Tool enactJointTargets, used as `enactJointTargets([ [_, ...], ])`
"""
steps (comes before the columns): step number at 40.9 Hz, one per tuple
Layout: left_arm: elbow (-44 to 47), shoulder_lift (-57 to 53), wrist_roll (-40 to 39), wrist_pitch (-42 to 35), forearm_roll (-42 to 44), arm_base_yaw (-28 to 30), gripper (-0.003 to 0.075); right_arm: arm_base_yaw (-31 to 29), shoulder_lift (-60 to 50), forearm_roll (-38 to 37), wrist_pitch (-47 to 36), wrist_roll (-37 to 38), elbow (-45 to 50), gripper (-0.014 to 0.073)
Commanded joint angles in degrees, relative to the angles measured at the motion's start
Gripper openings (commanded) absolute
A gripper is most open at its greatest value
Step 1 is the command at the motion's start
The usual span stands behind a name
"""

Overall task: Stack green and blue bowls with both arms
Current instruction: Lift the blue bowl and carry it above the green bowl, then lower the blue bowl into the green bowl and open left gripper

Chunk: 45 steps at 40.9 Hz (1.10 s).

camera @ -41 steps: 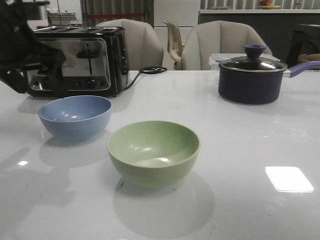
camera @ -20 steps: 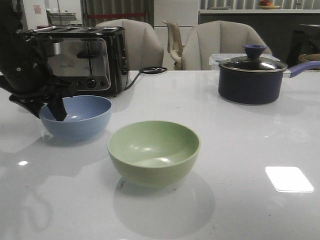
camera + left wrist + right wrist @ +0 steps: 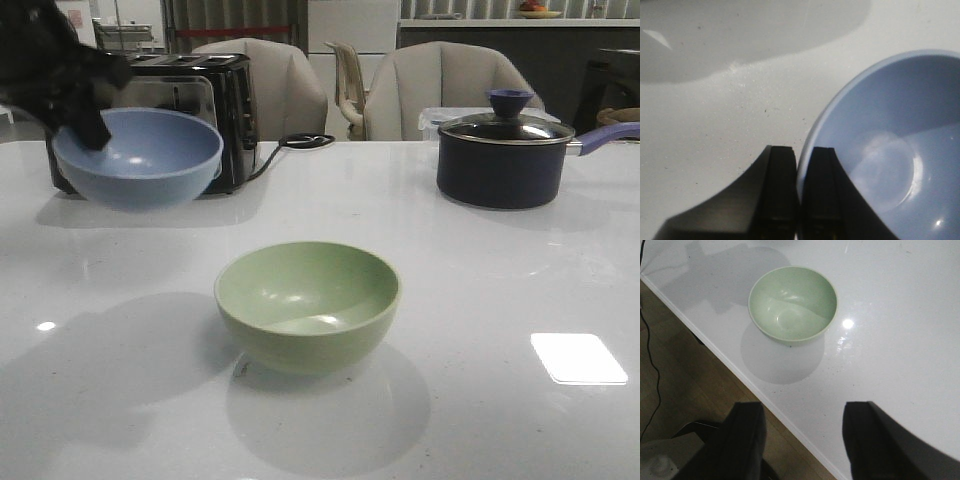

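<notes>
White laminate table [image 3: 500,290] carried the green bowl [image 3: 307,305] at centre, apparently awaiting its mate; the blue bowl [image 3: 138,157] hung above, rim pinched by the left gripper [image 3: 799,200]; the right gripper [image 3: 802,440], fingers spread, hovered empty off the edge.

Bright, evenly lit front view. A window glare patch shines on the table [image 3: 500,280]; soft shadows pool under the bowls. The left gripper [image 3: 85,110] is dark, slightly blurred.
</notes>
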Motion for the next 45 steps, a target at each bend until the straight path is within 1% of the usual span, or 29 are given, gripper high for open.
enactJointTargets([
  [1,-2.0,-7.6,0.1,-0.4,-1.2,-1.5,0.0098,0.0,-0.2,0.9,-3.1,-0.1,-1.6,0.0463],
  [4,-2.0,-9.6,0.8,0.8,-1.2,-3.1,0.0098,0.0,-0.2,0.9,-3.1,-0.1,-1.6,0.0463],
  [12,-2.0,-11.3,1.5,4.7,-3.3,-10.2,0.0098,0.0,-0.2,0.9,-3.1,-0.1,-1.6,0.0463],
  [19,-1.8,-9.8,1.5,4.4,-4.0,-16.6,0.0098,0.0,-0.2,0.9,-3.1,-0.1,-1.6,0.0463],
  [24,-1.8,-7.0,1.5,3.5,-4.5,-19.9,0.0098,0.0,-0.2,0.9,-3.1,-0.1,-1.6,0.0463],
  [29,-1.8,-4.0,1.5,3.3,-4.5,-21.6,0.0098,0.0,-0.2,0.9,-3.1,-0.1,-1.6,0.0463],
  [45,-1.8,3.8,1.5,1.8,-4.9,-21.5,0.0098,0.0,-0.2,0.9,-3.1,-0.1,-1.6,0.0463],
])
